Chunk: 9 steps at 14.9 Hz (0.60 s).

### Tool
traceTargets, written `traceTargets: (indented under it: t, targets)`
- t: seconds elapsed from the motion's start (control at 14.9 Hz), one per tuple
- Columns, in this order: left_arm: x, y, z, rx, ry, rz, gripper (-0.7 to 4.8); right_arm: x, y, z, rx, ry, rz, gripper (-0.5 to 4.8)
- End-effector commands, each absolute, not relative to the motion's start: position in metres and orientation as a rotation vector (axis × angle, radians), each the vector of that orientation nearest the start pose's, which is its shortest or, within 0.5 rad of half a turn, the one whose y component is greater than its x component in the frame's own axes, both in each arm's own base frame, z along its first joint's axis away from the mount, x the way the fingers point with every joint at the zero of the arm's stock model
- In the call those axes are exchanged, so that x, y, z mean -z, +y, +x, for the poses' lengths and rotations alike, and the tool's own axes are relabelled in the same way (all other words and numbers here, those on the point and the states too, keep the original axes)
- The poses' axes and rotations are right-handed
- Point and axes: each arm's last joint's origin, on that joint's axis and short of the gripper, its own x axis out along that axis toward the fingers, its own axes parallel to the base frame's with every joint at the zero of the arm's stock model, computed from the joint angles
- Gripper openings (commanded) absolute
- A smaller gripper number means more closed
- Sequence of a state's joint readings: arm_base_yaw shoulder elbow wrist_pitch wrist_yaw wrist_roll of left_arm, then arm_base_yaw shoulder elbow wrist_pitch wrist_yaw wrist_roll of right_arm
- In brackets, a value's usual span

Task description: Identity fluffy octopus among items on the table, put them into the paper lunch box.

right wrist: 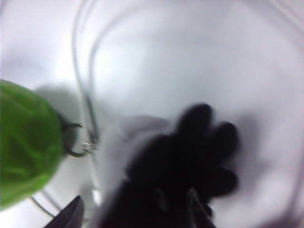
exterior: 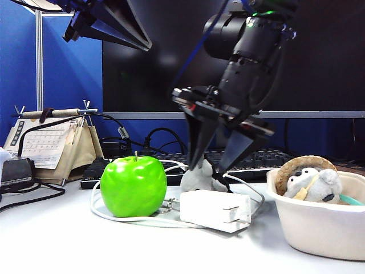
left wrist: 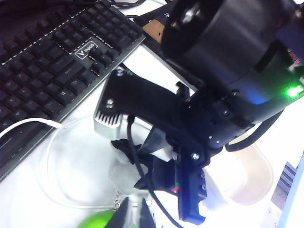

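Observation:
The fluffy octopus [exterior: 194, 178], a small light-grey plush, sits on the table behind the white power adapter [exterior: 215, 210] and right of the green apple [exterior: 134, 185]. My right gripper [exterior: 210, 170] points down with its jaws open, one finger on each side of the octopus. In the right wrist view the octopus [right wrist: 183, 164] is a dark, blurred shape between the fingers of the right gripper [right wrist: 135, 216]. The paper lunch box [exterior: 316, 225] stands at the right. My left gripper [exterior: 140, 41] hangs high at the upper left, shut and empty, above the apple [left wrist: 97, 221] in its own view [left wrist: 134, 216].
A white-faced plush with a brown back [exterior: 311, 178] lies inside the lunch box. A black keyboard [exterior: 262, 160] runs along the back, with a desk calendar [exterior: 48, 142] at the left. A white cable [exterior: 114, 216] loops around the apple and adapter.

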State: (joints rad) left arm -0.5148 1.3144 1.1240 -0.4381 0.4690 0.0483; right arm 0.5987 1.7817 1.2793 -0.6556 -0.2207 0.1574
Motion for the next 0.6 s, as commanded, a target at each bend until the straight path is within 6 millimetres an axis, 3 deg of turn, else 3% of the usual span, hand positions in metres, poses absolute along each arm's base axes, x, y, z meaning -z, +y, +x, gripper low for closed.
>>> traceTargets:
  t: [0.07,0.2,0.34,0.47,0.6]
  targets:
    - [-0.3194,-0.1495,0.2375,0.972,0.617,0.052,0.3,-0.2101,0.2084,0.2937,-0.636,1.198,-0.082,2.46]
    - [-0.3194,-0.1495,0.2375,0.972,0.617,0.052,0.29,-0.2104,0.2085,0.2945,-0.629,1.187,-0.087,1.4]
    - [-0.3194,-0.1495,0.2374,0.972,0.618,0.052,0.29,-0.2105,0.2085,0.2951,-0.618,1.178,-0.093,1.01]
    - [-0.3194,-0.1495,0.2374,0.972,0.618,0.052,0.29,-0.2106,0.2085,0.2951,-0.619,1.177,-0.094,0.11]
    - [-0.3194,-0.1495,0.2374,0.972,0.618,0.052,0.29,-0.2106,0.2086,0.2952,-0.62,1.176,-0.094,-0.01]
